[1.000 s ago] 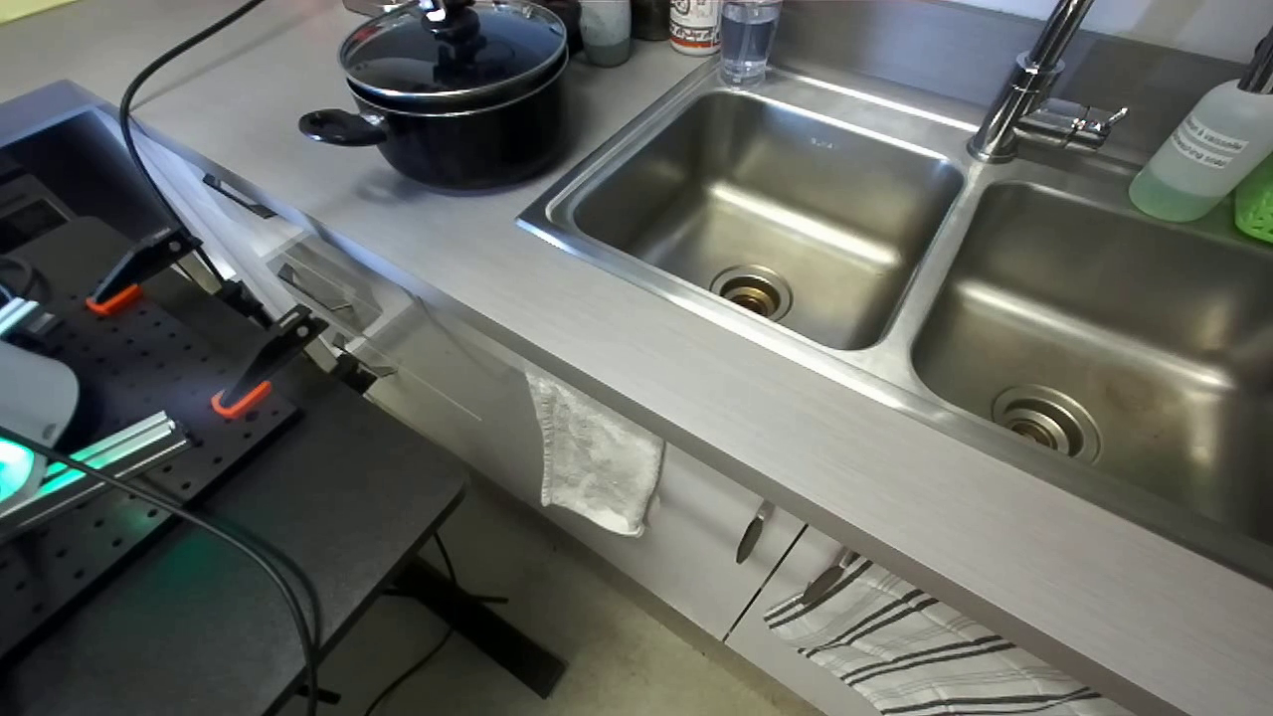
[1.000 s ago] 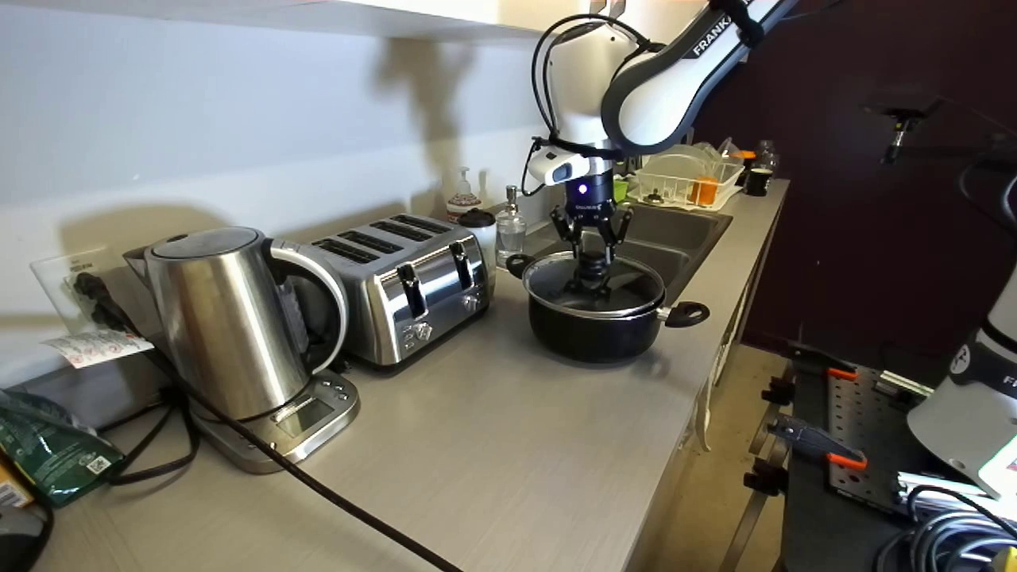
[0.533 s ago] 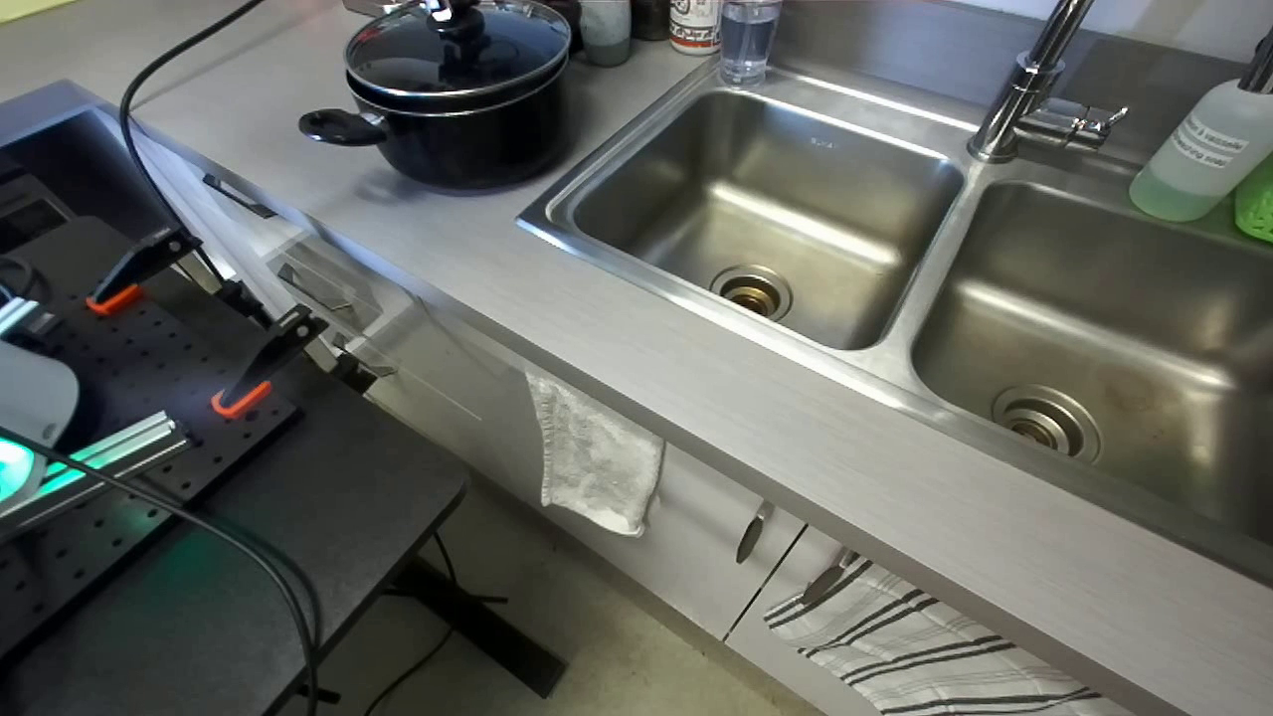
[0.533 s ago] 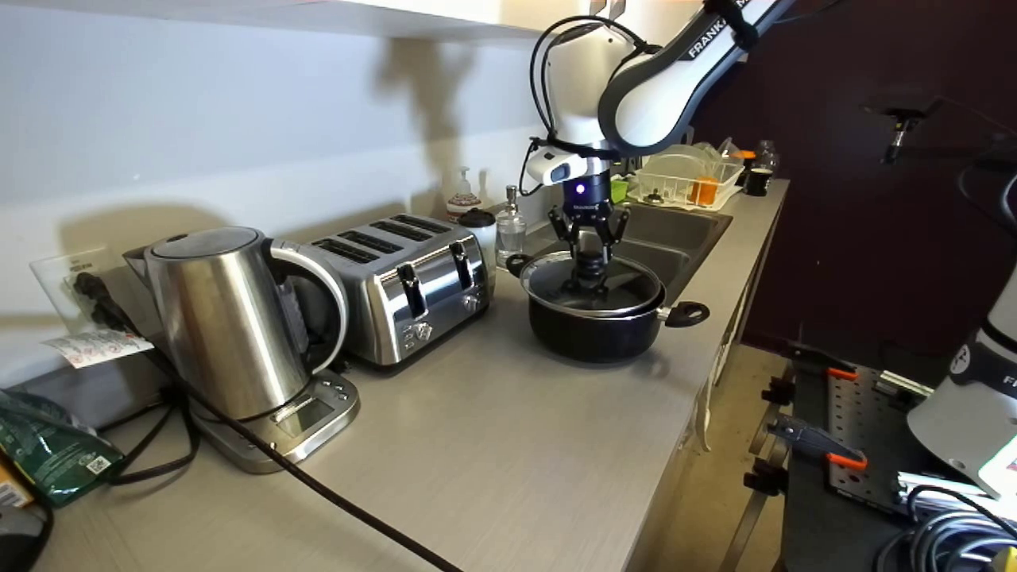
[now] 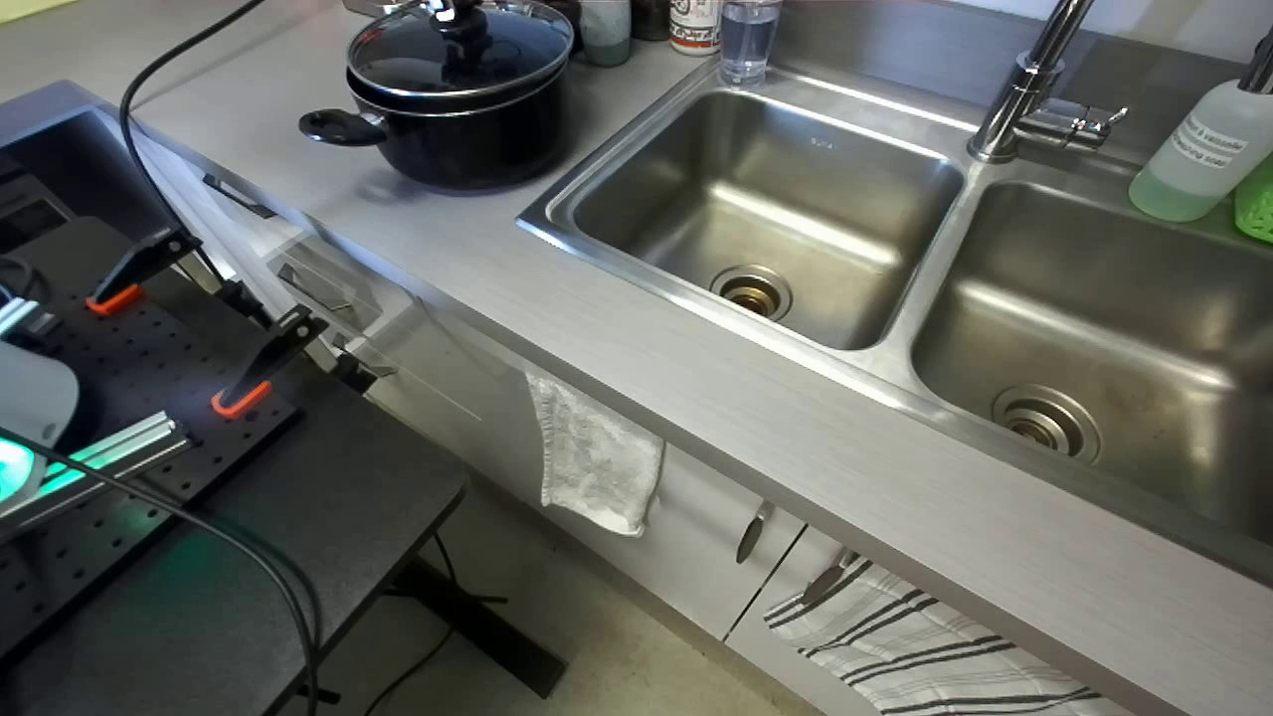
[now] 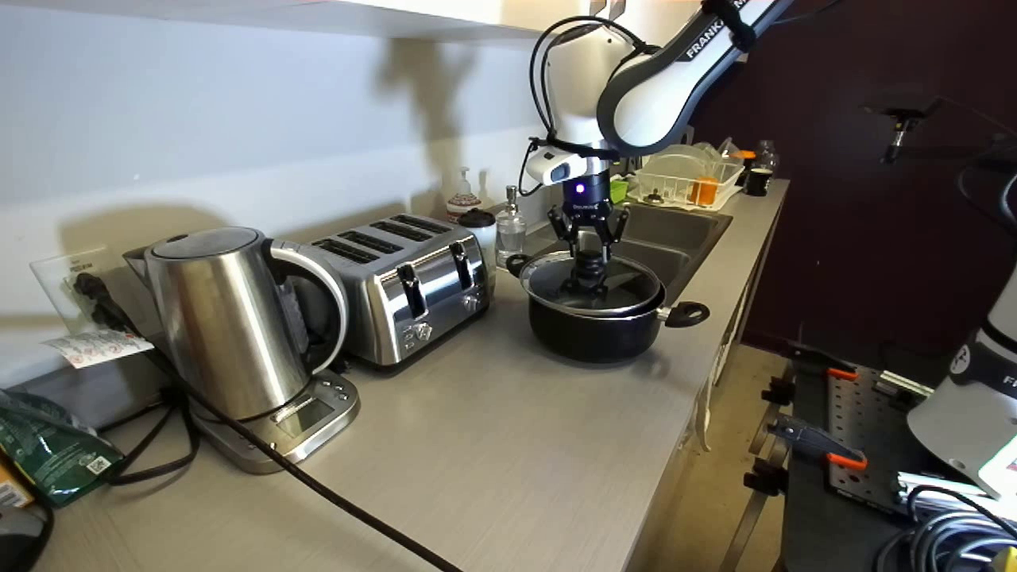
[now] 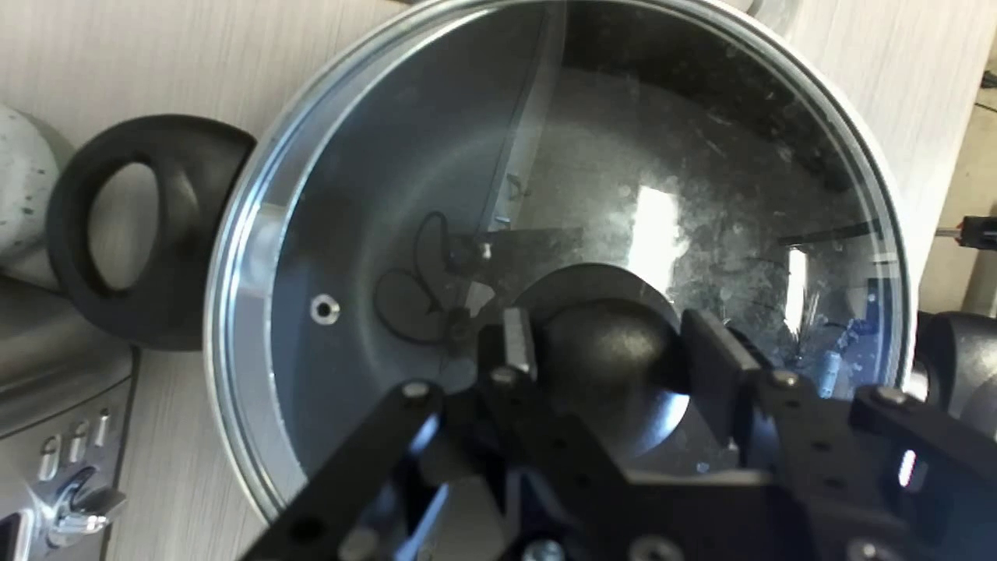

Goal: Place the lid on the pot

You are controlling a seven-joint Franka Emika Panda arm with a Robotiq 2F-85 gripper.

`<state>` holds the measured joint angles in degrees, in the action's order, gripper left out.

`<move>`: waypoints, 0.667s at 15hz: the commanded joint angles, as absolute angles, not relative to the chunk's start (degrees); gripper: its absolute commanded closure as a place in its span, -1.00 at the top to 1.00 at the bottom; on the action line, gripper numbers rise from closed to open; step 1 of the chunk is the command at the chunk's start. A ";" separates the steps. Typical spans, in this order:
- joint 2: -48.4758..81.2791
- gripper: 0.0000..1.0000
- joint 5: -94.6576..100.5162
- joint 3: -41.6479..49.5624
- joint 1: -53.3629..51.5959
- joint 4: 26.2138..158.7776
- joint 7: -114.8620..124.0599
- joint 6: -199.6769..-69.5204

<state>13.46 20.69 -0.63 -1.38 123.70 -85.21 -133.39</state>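
Glass lid (image 6: 592,298) is held by its black knob (image 7: 611,351), over the pot (image 6: 592,338). The tool (image 6: 589,253) is clamped on that knob: in the wrist view the pads (image 7: 518,343) are seen on opposite sides of it. Tool is pointed straight down, carried by the arm (image 6: 647,111) above. Lid is roughly level and about centred over the pot mouth. In an exterior view a dark band (image 5: 448,104) is seen between the lid rim and the near pot rim; whether the rims touch anywhere cannot be told.

Pot is stood upright on the counter (image 6: 477,445), near the toaster (image 6: 437,298) and just beside the sink (image 5: 938,257). One side handle (image 6: 687,314) is aimed at the counter's front edge, the opposite one at the wall (image 6: 262,127). Pot interior is partly seen through the glass in the wrist view, mixed with reflections. A small metal-ringed vent (image 7: 325,309) is visible in the lid there.

Steel kettle (image 6: 226,318) is set on its base beside the toaster; a dark power cord (image 6: 338,498) is run across the counter. Clear pump bottle (image 6: 511,230) and dark-topped tumbler (image 6: 479,220) are placed just past the toaster. Chrome faucet (image 5: 1009,109) is mounted at the back of the sink. A white cloth (image 5: 597,452) and a striped cloth (image 5: 925,646) are hung below the counter edge.
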 commanded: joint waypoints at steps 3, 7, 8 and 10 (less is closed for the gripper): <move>12.37 -0.50 20.60 -1.44 -0.27 124.42 -87.95 -133.95; 11.88 -0.50 20.79 -1.51 -0.41 125.25 -88.59 -134.20; 11.79 -0.50 20.79 -1.56 -0.45 125.39 -88.82 -134.22; 11.70 -0.50 20.78 -1.68 -0.55 125.54 -88.99 -134.23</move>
<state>13.32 20.69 -0.75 -1.34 123.87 -87.21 -133.39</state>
